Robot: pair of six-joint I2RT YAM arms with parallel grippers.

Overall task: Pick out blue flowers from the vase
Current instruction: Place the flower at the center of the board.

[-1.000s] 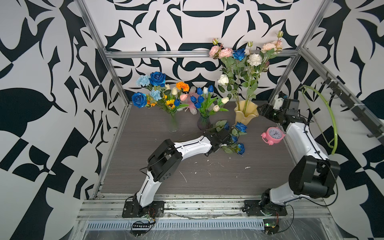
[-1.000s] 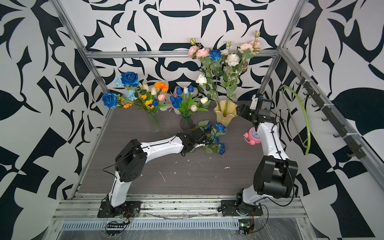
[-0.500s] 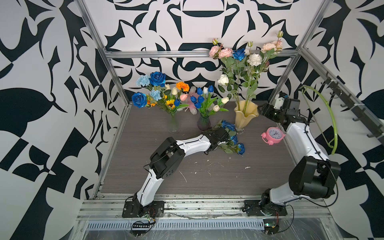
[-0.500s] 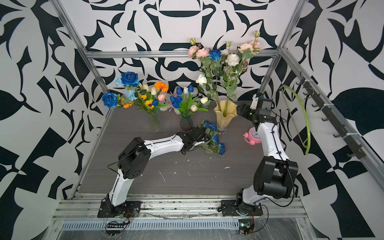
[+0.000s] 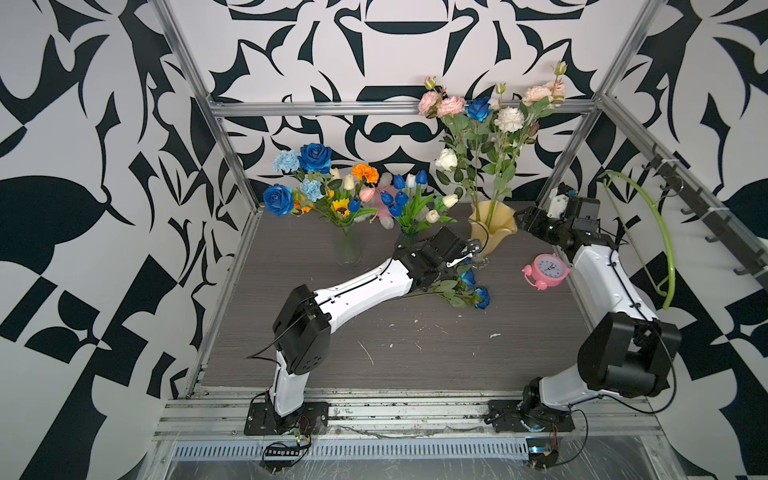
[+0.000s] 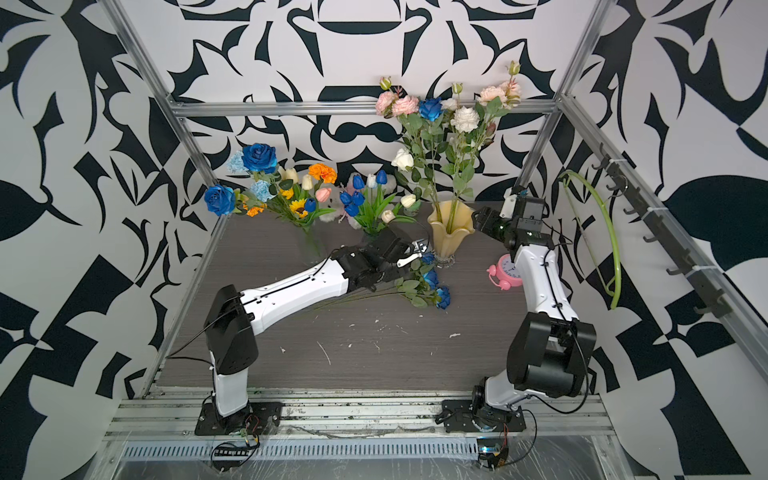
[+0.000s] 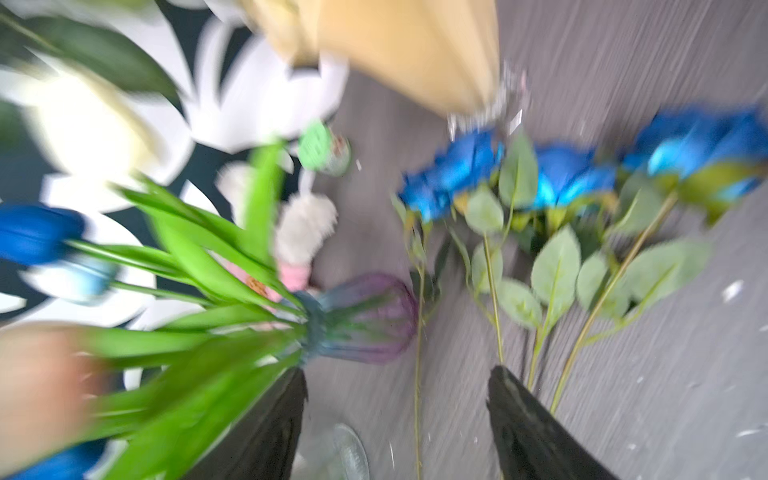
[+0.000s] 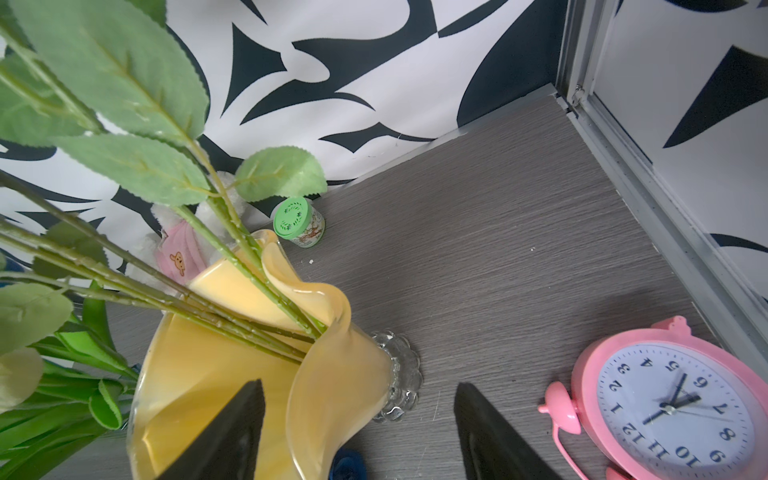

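Note:
Three blue flowers, deep-blue roses, lie side by side on the table. My left gripper hangs just above their stems, open and empty. One more blue rose stands high in the yellow vase. My right gripper is open just beside that vase's rim. Blue roses and blue tulips stand in two other vases at the back.
A clear glass vase and a small tinted vase stand left of the yellow one. A pink alarm clock sits by the right arm. A green-lidded jar and a plush toy stand by the back wall.
My left gripper has opened and let go of a blue rose, which now lies on the table with the others. The right arm has not moved.

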